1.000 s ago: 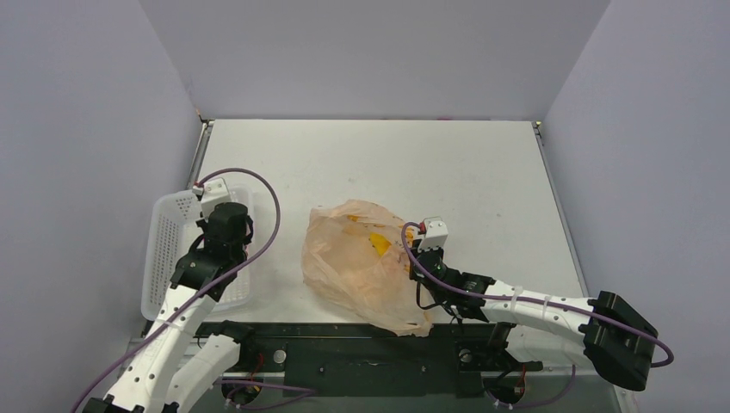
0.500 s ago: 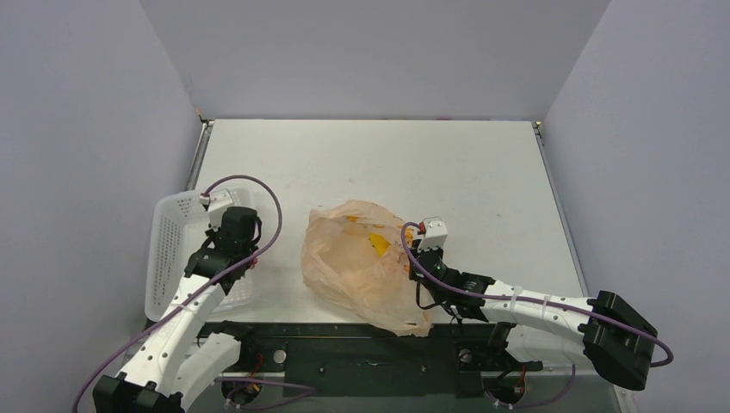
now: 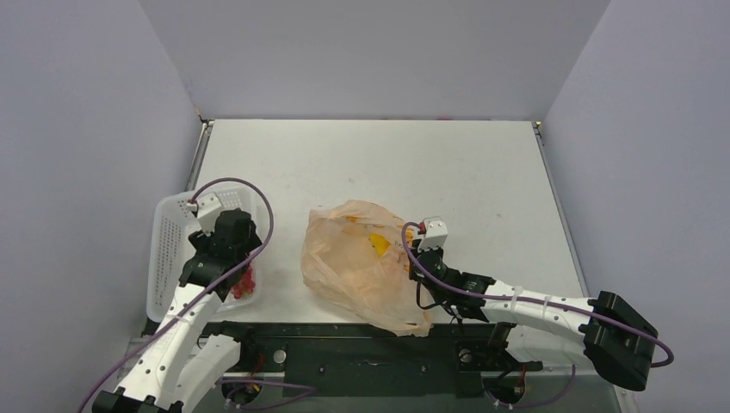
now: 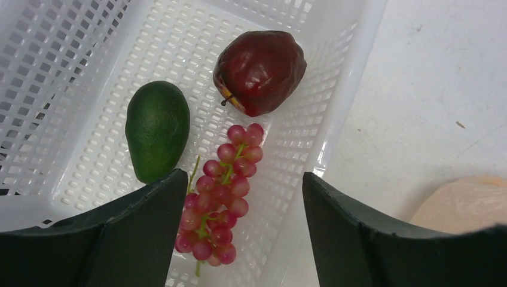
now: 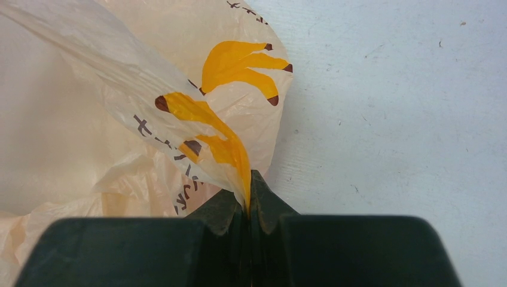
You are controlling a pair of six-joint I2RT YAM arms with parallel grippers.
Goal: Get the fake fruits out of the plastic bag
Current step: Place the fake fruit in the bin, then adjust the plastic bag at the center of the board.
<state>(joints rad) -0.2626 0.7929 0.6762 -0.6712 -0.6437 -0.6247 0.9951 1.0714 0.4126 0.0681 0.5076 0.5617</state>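
Right end effector (image 5: 249, 200) pinched tight on fold of plastic bag (image 5: 119, 119); yellow-orange printed marks (image 5: 239, 63) on film; pale surface (image 5: 394, 107) at right.

Left pincer (image 4: 239, 200) agape; right pincer (image 5: 250, 192) tightly closed.

Peach-orange bag (image 3: 361, 267) (yellow banana prints (image 5: 242, 63)), dark red apple (image 4: 260, 72), pink-red berries (image 4: 221, 191), green fruit (image 4: 156, 128), white mesh basket (image 4: 72, 72)

We see a dark red apple (image 4: 260, 72) and a berry cluster (image 4: 221, 191) lying in the basket (image 4: 353, 78). The peach plastic bag (image 3: 357, 267) lies crumpled nearby.
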